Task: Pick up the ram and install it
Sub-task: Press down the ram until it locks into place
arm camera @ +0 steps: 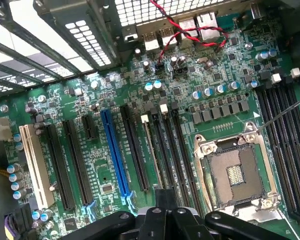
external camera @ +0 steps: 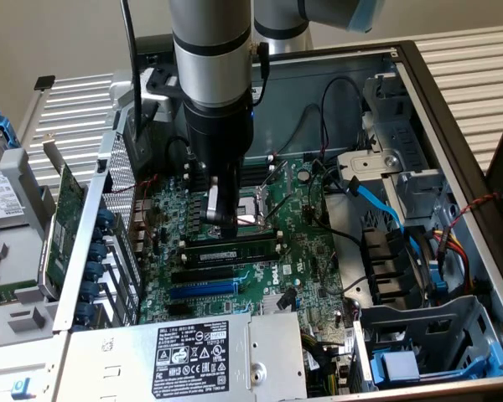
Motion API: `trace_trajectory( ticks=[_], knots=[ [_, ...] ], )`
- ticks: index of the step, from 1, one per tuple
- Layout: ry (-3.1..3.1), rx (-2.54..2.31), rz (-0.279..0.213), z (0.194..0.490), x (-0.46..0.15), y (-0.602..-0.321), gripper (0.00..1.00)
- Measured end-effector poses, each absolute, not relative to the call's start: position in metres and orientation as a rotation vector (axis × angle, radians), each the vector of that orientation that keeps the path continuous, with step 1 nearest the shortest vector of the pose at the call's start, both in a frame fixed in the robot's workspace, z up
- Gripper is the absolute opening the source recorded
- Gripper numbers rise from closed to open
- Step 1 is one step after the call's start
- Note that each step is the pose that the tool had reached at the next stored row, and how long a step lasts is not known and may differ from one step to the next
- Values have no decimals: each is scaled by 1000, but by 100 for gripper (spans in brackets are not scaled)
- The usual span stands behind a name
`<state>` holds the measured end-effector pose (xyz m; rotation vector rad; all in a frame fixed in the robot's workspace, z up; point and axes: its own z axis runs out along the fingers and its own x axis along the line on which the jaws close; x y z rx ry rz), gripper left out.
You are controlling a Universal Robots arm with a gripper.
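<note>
While the arm hangs over an opened computer case, the scene reads as follows
Case (external camera: 453,134): lying open, its green motherboard (external camera: 302,251) exposed
Arm (external camera: 214,67): reaching down into the case above the bare processor socket (arm camera: 235,175)
Gripper (external camera: 224,224): fingers pressed together, low over the board at the slot row, nothing seen between them
Ram (external camera: 235,251): dark stick lying along a memory slot just beside the socket, in the exterior view directly below the gripper
Blue slot (arm camera: 115,150): empty, among the black expansion slots
</note>
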<state>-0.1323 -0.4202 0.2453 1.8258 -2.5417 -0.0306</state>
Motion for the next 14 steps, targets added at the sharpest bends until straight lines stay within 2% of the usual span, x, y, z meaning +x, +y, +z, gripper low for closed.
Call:
trace_trajectory(
  ticks=[14],
  knots=[
    [-2720, 1553, -32, 245, -132, -420, 11]
  ],
)
